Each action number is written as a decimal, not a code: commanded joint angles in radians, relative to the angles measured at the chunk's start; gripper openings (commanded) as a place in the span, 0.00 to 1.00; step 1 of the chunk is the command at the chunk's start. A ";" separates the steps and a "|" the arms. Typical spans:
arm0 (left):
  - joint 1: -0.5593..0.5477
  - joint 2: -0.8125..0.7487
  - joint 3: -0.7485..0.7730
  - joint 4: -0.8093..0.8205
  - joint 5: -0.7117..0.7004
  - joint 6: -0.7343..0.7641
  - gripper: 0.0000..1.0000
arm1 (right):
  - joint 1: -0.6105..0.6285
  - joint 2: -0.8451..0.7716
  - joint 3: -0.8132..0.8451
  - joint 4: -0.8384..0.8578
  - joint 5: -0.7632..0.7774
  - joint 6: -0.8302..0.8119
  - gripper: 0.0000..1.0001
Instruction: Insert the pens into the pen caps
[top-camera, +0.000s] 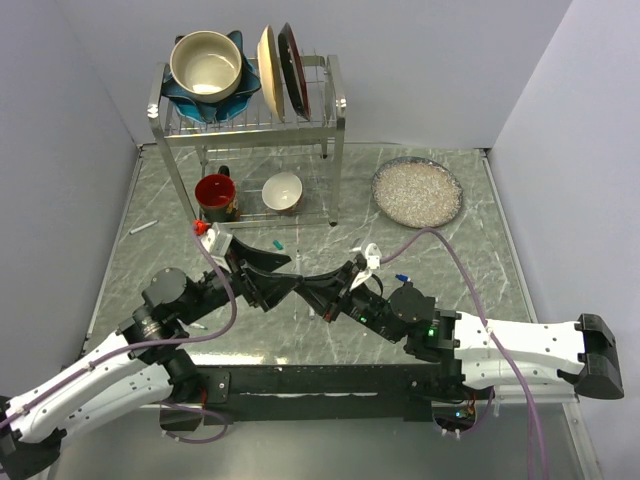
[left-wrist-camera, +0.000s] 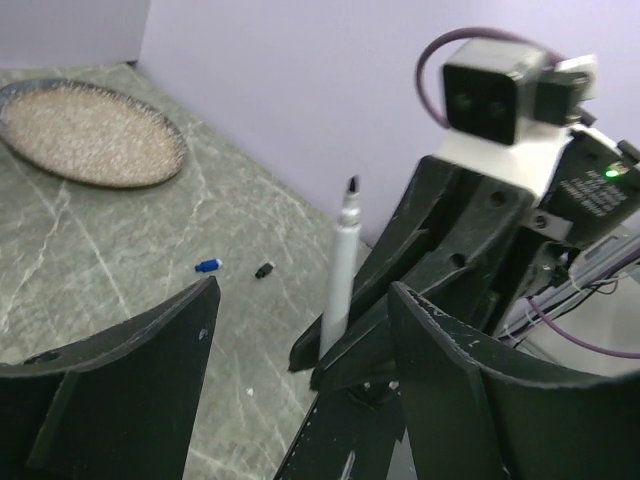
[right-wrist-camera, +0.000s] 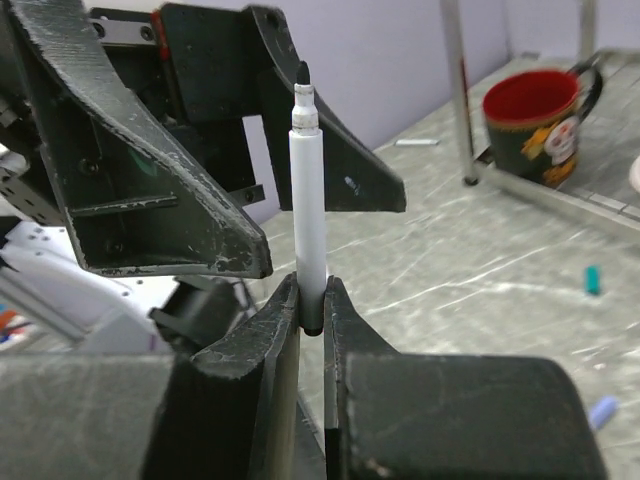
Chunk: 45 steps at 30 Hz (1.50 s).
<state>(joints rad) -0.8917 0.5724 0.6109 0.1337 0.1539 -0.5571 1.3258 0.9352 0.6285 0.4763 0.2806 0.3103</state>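
Right wrist view: right gripper (right-wrist-camera: 312, 300) clamped on the black-tipped pen (right-wrist-camera: 308, 200), upright; left gripper (left-wrist-camera: 300, 295) gaping wide, empty.

The right claw (right-wrist-camera: 312, 290) hides the lower end of the pen (right-wrist-camera: 308, 200).

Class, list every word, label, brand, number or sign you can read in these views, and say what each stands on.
No text can be read anywhere.
On the mug: a printed picture, too blurred to show any words.
On the black-tipped pen: white barrel, no print visible.
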 joint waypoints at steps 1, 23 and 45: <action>-0.001 -0.032 -0.014 0.127 0.035 0.020 0.70 | 0.000 0.005 0.057 0.030 -0.006 0.102 0.00; -0.001 0.050 -0.008 0.149 0.079 -0.049 0.01 | -0.002 0.034 0.047 0.045 -0.072 0.141 0.16; -0.003 -0.081 0.228 -0.459 -0.284 0.118 0.01 | -0.684 -0.167 -0.047 -1.145 0.235 1.225 0.54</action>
<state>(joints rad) -0.8955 0.5159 0.8001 -0.2001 -0.0578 -0.4778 0.7441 0.8017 0.5766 -0.3832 0.4515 1.2907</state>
